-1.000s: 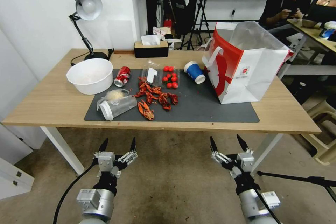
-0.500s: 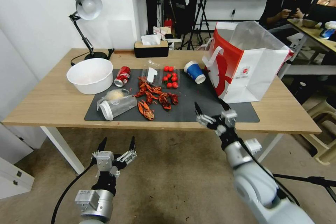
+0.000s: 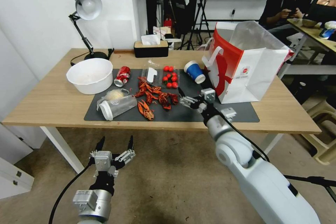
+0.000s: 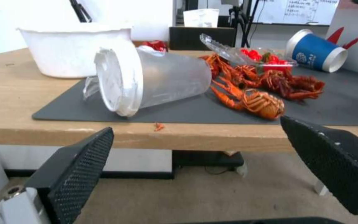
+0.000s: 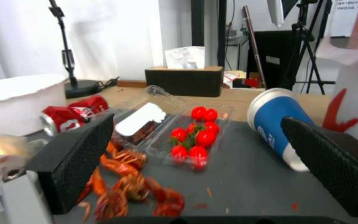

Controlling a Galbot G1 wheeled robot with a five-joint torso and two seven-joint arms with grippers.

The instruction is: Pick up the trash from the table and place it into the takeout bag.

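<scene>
On the table (image 3: 52,106) lies a dark grey mat (image 3: 210,110). A blue-and-white paper cup (image 3: 194,72) rests on its side at the mat's far edge, just left of the takeout bag (image 3: 252,73), which stands open. A red soda can (image 3: 122,76) lies at the mat's far left. A clear white-lidded plastic cup (image 3: 117,106) lies on its side at the near left, with a clear plastic bag holding a pale round item behind it. My right gripper (image 3: 191,94) hovers open over the mat, short of the paper cup (image 5: 276,124). My left gripper (image 3: 114,146) hangs open below the table's front edge, facing the plastic cup (image 4: 154,79).
Red crayfish shells (image 3: 154,99) and an open clamshell of cherry tomatoes (image 3: 170,77) fill the mat's middle. A large white bowl (image 3: 90,75), a desk lamp (image 3: 85,7) and a tissue box (image 3: 151,49) stand at the left and back. A tripod leg (image 3: 301,179) lies on the floor at the right.
My right arm has risen from below the table edge and reached forward over the mat toward the tomatoes and paper cup. The left gripper has risen slightly.
</scene>
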